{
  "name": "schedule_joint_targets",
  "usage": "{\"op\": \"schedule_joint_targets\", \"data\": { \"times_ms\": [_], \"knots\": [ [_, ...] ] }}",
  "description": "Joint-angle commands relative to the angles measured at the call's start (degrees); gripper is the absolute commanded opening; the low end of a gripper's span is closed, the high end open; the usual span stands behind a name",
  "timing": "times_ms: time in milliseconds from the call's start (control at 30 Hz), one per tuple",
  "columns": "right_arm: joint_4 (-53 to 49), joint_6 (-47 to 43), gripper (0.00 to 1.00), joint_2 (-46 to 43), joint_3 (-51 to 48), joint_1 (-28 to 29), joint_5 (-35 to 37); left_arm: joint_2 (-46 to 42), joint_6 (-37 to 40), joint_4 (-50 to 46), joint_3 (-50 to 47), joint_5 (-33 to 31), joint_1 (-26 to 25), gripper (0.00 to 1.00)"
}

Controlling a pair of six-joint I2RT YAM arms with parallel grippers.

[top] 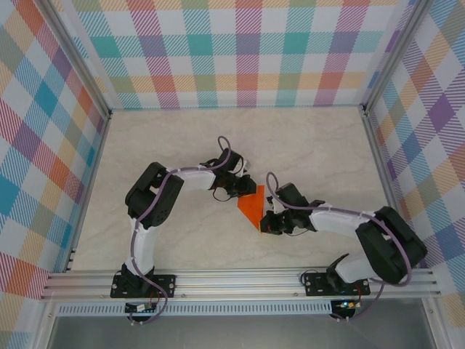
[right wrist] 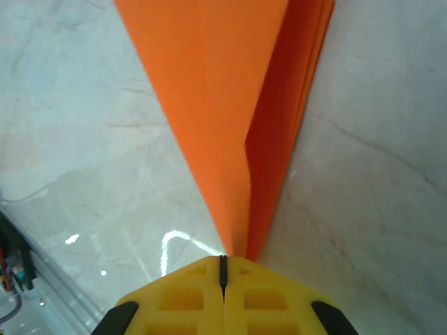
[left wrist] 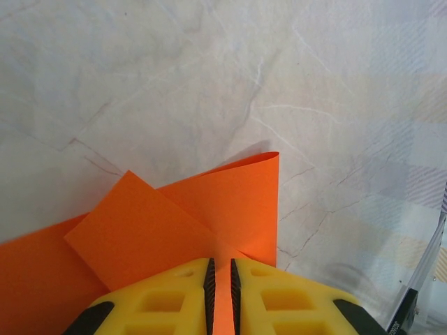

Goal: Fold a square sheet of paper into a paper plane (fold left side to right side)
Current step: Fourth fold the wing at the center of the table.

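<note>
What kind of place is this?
Probably a robot lab booth: a left arm and right arm bolted to a metal rail, with plaid walls boxing in the table.

Pale, marble-patterned tabletop (top: 218, 138)
Its cream, veined surface meets plaid walls (top: 232, 43) on three sides and an aluminium rail (top: 240, 280) at the near edge; folded orange paper (top: 253, 206) mid-surface.

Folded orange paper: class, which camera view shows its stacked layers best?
The right wrist view: the folded orange paper narrows to a point at the right gripper's shut fingertips, layers fanned along one edge. The left wrist view shows a flap and curled edge, the paper held down by the left gripper; the top view, a small orange triangle.
</note>
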Motion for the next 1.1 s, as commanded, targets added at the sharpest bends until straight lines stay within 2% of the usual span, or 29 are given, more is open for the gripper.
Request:
{"op": "schedule_joint_targets", "data": {
  "times_ms": [0, 133, 333, 633, 1067],
  "knots": [
    [-2.93, 0.83, 0.0, -5.62, 1.55, -1.34, -1.39, 1.48, 0.9, -1.76, -2.4, -4.22, 0.42, 0.17],
    [1.18, 3.47, 0.0, -3.97, 4.43, -1.34, -0.65, 1.47, 0.68, -1.49, -2.35, -4.22, 0.33, 0.17],
    [8.25, 6.58, 0.0, 5.52, 8.2, -1.4, -0.55, 1.56, 0.59, -1.58, -2.05, -4.13, 0.24, 0.17],
    [16.28, 12.1, 0.0, 14.44, 8.36, -0.62, -0.59, 1.56, 0.55, -1.88, -1.87, -4.05, 0.15, 0.17],
    [11.84, 10.63, 0.0, 18.33, 11.18, -0.3, 3.37, 1.68, 1.03, -2.67, -1.39, -4.31, 0.09, 0.17]
  ]
}}
